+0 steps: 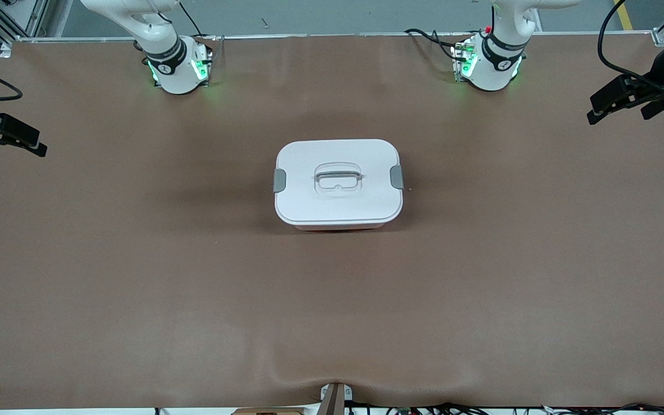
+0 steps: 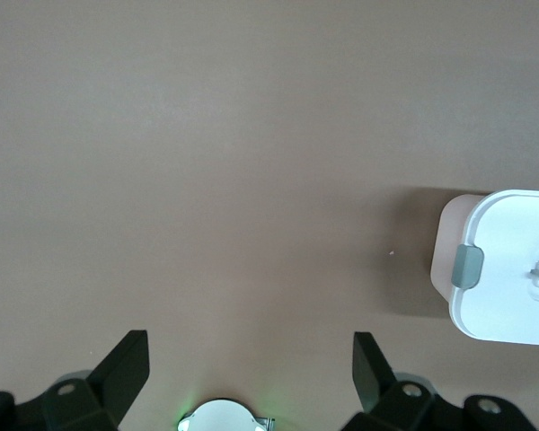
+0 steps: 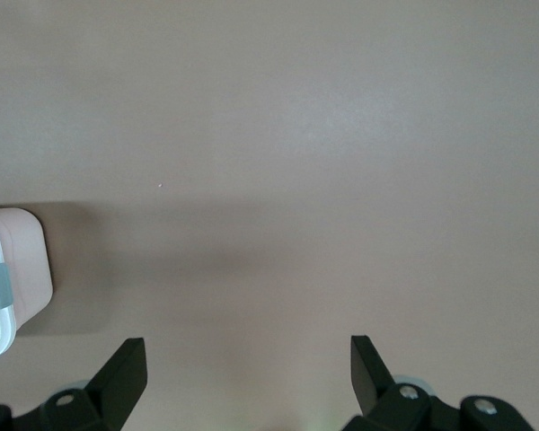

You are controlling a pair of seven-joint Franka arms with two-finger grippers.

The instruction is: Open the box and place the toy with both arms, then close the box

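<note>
The box [image 1: 338, 196] stands shut in the middle of the table, its white lid on, with both grey side clips down and the grey handle [image 1: 338, 176] recessed in the lid. A strip of the pink tub shows under the lid's near edge. The toy is out of view. My left gripper [image 1: 591, 112] hangs open and empty over the left arm's end of the table, well apart from the box. My right gripper [image 1: 40, 144] hangs open and empty over the right arm's end. The left wrist view shows open fingers [image 2: 251, 352] and the box's end [image 2: 508, 278]. The right wrist view shows open fingers [image 3: 249, 355] and the box's corner [image 3: 13, 269].
The brown table mat [image 1: 136, 276] is bare around the box. The two arm bases [image 1: 179, 66] [image 1: 487, 63] stand lit green along the table's edge farthest from the front camera. Cables lie along the table's edges.
</note>
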